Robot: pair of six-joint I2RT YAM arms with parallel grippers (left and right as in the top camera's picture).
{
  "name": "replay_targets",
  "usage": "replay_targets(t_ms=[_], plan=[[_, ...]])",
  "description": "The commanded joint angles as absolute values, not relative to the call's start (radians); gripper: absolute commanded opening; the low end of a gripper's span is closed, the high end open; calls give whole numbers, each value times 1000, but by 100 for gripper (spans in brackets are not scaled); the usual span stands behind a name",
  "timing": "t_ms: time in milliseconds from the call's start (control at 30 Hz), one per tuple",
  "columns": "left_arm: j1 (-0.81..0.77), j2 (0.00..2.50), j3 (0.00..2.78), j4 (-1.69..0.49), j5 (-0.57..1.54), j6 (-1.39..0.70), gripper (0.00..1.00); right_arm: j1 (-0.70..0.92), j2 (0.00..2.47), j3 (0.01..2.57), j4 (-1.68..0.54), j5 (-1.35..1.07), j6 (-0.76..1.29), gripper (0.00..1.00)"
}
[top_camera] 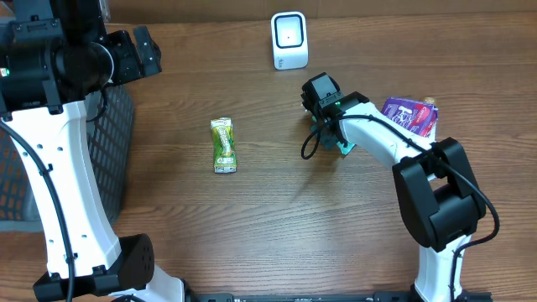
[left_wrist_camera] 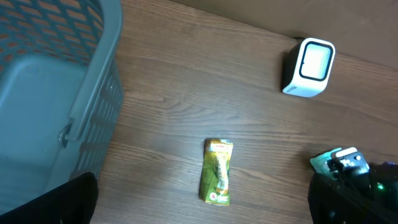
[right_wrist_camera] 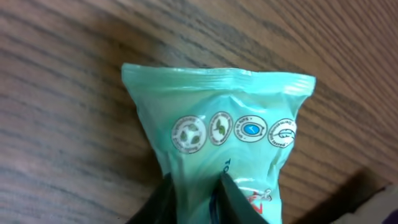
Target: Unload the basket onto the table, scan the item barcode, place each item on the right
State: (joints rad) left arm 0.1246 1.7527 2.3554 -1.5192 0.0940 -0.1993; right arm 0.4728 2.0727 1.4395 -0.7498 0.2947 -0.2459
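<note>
R jaws pinching teal pouch (right_wrist_camera: 217,99), L jaws wide open

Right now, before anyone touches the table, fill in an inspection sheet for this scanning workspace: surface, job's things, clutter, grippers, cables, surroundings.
Surface: wooden table, brown grain.
Job's things: white scanner standing at the far edge; green packet lying flat mid-table; teal packet on the table under the right arm; purple packet further right. No barcode shows in any view.
Clutter: nothing seen.
Grippers: left gripper open, holding nothing; right gripper pinching the teal packet.
Cables: black cable loops beside the right wrist.
Surroundings: mesh basket at the table's left.
</note>
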Motion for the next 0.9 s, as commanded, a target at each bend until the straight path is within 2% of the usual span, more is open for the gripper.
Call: replay_targets(t_ms=[0, 133, 400, 467, 500, 567, 600, 633, 667, 767, 867], plan=[[124, 1756, 2371, -1515, 97, -179, 100, 472, 2106, 1424, -835, 205, -178, 4], [124, 1756, 2371, -1515, 97, -179, 100, 472, 2093, 1542, -969, 31, -92, 4], [124, 1756, 2371, -1515, 97, -179, 99, 469, 1986, 1785, -1121, -546, -33, 4], [124, 1756, 2371, -1515, 97, -179, 99, 469, 1975, 1785, -1126, -476, 1, 4], [124, 1756, 2371, -1515, 97, -179, 100, 469, 1975, 1785, -1140, -364, 29, 4], [124, 1756, 2371, -1515, 97, -179, 100, 469, 1988, 1777, -1161, -175, 55, 13], [124, 1756, 2371, -1515, 97, -179, 100, 472, 2001, 1766, -1166, -93, 55, 29], [124, 1756, 2371, -1515, 97, -179, 100, 474, 2017, 1747, -1163, -59, 53, 52], [124, 1756, 2371, -1515, 97, -179, 99, 477, 2025, 1737, -1158, -56, 53, 59], [124, 1756, 2371, -1515, 97, -179, 100, 498, 2072, 1705, -1155, 12, 52, 70], [124, 1756, 2371, -1515, 97, -179, 100, 533, 2108, 1705, -1122, 125, 46, 73]])
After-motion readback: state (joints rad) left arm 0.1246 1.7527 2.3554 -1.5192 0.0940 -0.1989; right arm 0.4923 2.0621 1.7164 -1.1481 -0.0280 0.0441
